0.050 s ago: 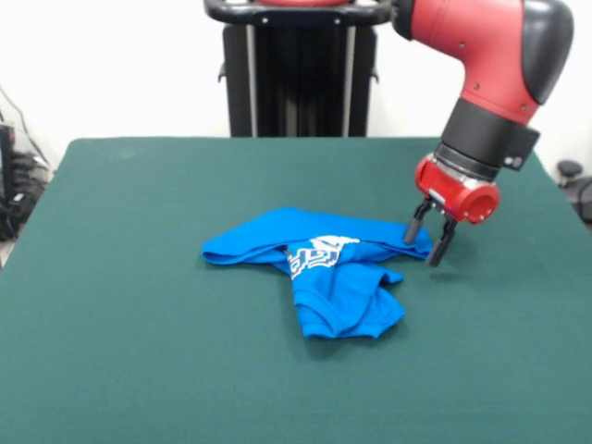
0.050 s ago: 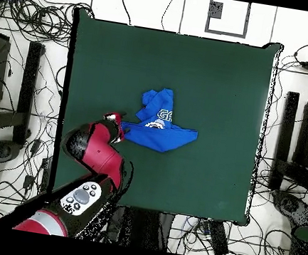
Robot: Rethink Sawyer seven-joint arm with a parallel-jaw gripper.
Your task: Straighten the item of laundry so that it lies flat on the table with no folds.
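Note:
The item of laundry (image 1: 328, 273) is a bright blue garment with white lettering, crumpled and folded over itself near the middle of the dark green table (image 1: 139, 351). It shows again in the overhead view (image 2: 158, 125), bunched with one pointed end stretched out. My gripper (image 1: 429, 242) hangs tilted at the garment's right end in the front view, its two dark fingers (image 1: 413, 225) apart and straddling the cloth's tip at table height. In the overhead view the gripper (image 2: 118, 128) sits at the garment's left end, mostly hidden under the red wrist.
The red arm (image 2: 98, 157) reaches in over the table's lower left edge in the overhead view. Cables and black stands (image 2: 28, 84) surround the table (image 2: 230, 73) on the floor.

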